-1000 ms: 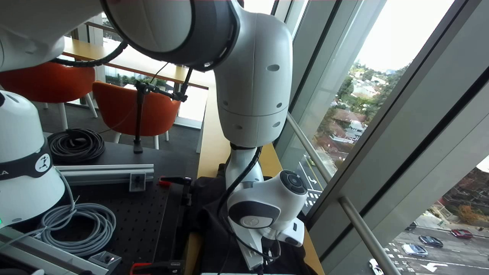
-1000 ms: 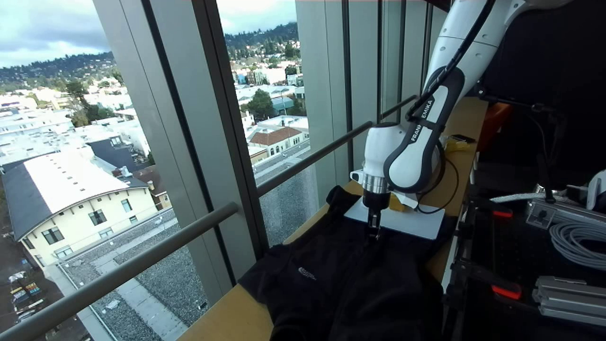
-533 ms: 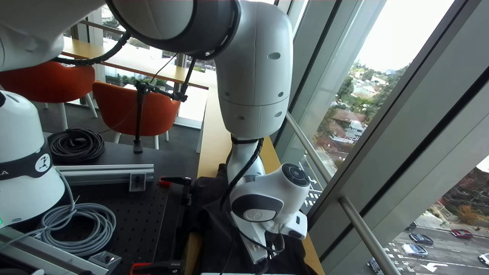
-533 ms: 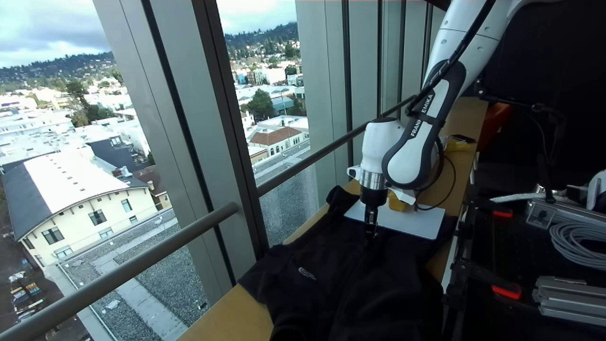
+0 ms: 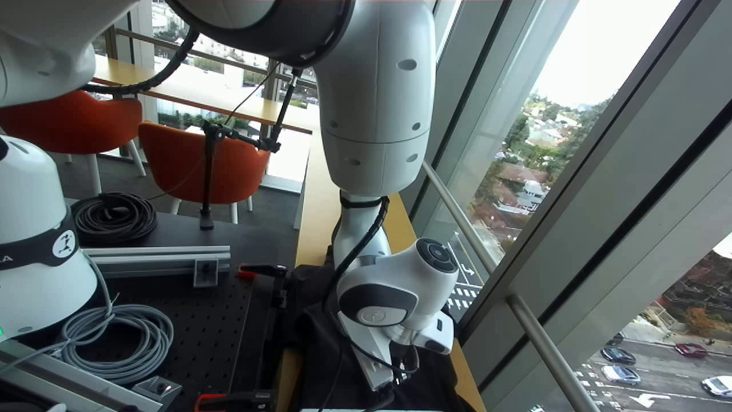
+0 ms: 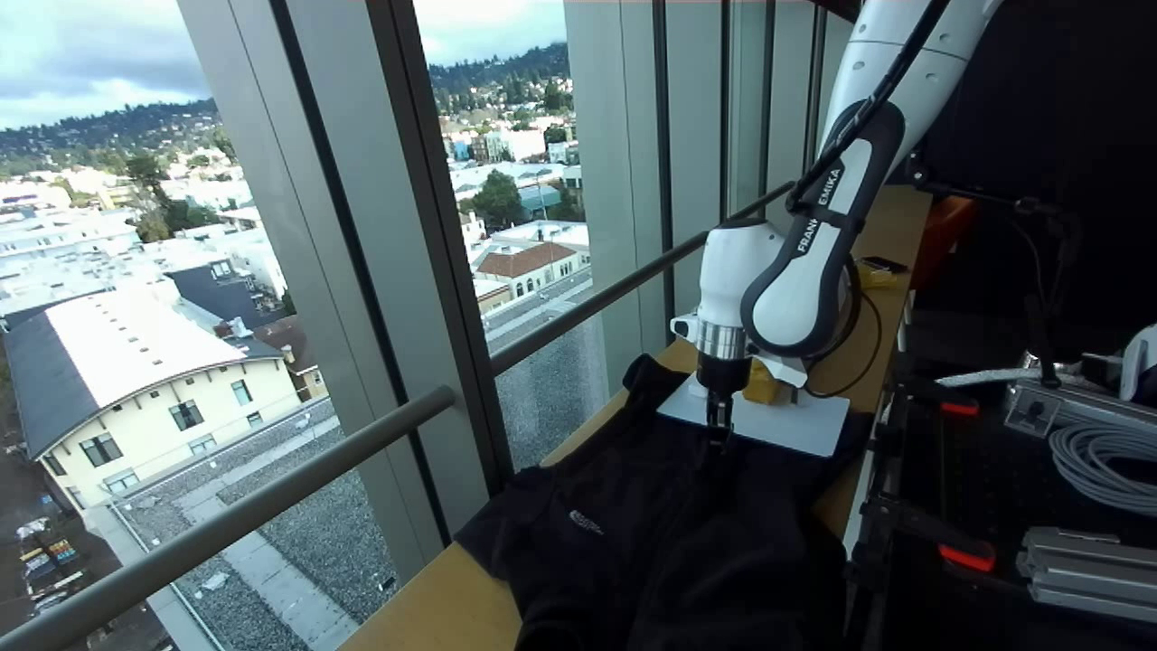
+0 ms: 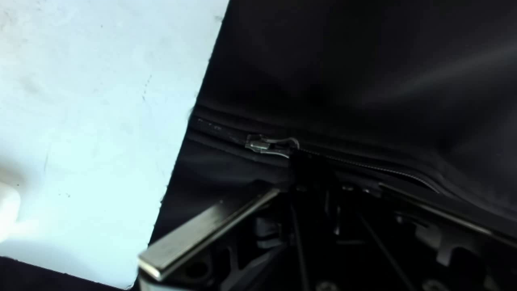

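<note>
Arm [image 6: 800, 312]: compared with half a second ago, it stands slightly farther from the rail [image 6: 601, 302], and the gripper [image 6: 719, 443] has shifted with it.
Jaws: they look drawn together, with tips low at the jacket [image 6: 669, 542]; whether they really pinch the metal loop [image 7: 278, 141] of the zipper slider [image 7: 257, 144], I cannot tell, because it is too dark there.
Slider: it lies just beside the jaw tips, between them and the edge of the white board [image 7: 101, 121]; the loop points toward the tips.
Zipper teeth [image 7: 369, 166]: they run past the jaws, on the side away from the board.
Jacket: it spreads under and around the jaws; I judge it soft and light, so it can easily wrinkle and be dragged along.
Loop: small, stiff and perhaps slippery, in my judgement; the better place to take hold is its far end, nearest to the jaws, and not the fabric.
</note>
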{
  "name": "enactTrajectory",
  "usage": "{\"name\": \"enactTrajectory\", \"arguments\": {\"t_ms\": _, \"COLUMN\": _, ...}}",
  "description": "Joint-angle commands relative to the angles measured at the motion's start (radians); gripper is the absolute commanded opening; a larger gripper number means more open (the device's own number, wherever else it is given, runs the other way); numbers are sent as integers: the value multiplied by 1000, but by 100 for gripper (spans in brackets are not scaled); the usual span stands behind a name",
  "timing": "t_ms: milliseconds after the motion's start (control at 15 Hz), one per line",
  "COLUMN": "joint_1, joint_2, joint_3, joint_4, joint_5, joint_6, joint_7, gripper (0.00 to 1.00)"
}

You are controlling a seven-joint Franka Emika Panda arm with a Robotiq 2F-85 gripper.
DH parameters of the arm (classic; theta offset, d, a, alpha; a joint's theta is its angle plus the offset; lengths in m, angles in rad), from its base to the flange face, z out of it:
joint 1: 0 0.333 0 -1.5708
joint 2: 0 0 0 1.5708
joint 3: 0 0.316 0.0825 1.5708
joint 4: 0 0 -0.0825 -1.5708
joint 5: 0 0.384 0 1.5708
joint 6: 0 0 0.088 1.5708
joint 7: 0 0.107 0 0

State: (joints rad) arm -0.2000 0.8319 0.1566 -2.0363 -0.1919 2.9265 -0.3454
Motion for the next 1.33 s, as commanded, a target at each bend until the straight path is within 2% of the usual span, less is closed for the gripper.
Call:
{"name": "enactTrajectory", "arguments": {"t_ms": 0, "joint_1": 9, "joint_2": -31, "joint_3": 2, "joint_4": -41, "joint_5": -1, "joint_6": 21, "joint_7": -21, "gripper": 2}}
{"name": "enactTrajectory", "arguments": {"t_ms": 467, "joint_1": 22, "joint_2": -17, "joint_3": 9, "joint_4": -13, "joint_5": -2, "joint_6": 12, "joint_7": -35, "gripper": 2}}
{"name": "enactTrajectory", "arguments": {"t_ms": 1267, "joint_1": 108, "joint_2": 15, "joint_3": 15, "joint_4": 54, "joint_5": -9, "joint_6": -16, "joint_7": -35, "gripper": 2}}
